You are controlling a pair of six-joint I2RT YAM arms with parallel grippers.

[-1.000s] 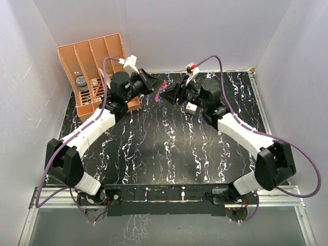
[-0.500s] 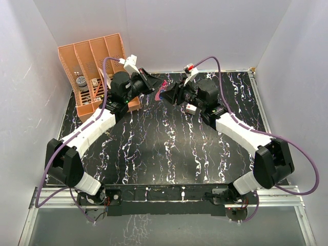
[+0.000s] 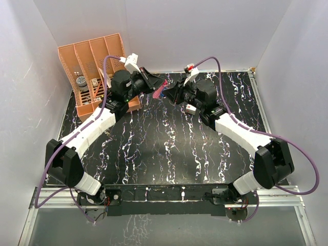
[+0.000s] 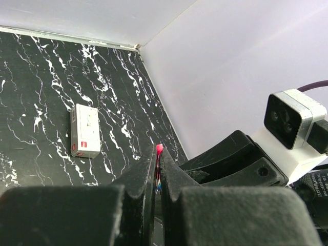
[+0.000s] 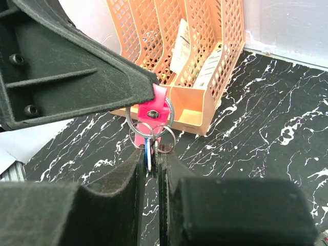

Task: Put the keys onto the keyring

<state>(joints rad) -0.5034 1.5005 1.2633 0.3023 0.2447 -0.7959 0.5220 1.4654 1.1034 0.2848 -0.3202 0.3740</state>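
Note:
Both arms meet above the far middle of the table. My left gripper (image 3: 155, 84) (image 4: 158, 154) is shut on the keyring's pink-red strap (image 4: 159, 148), whose tip pokes out between the fingertips. In the right wrist view the keyring (image 5: 151, 114) hangs from the left fingers (image 5: 77, 77), its silver rings overlapping below the strap. The keys (image 5: 150, 149), one blue-headed and one dark, hang from the rings, and my right gripper (image 5: 151, 154) (image 3: 169, 94) is shut on them from below. Their blades are hidden between the pads.
A small white box (image 3: 191, 108) (image 4: 85, 129) lies on the black marbled table under the right arm. An orange mesh file organizer (image 3: 95, 66) (image 5: 195, 56) with a few items stands at the back left. White walls enclose the table.
My right gripper has narrowed from open to shut onto the keys and shifted slightly left toward the left gripper. The left gripper still holds the strap.

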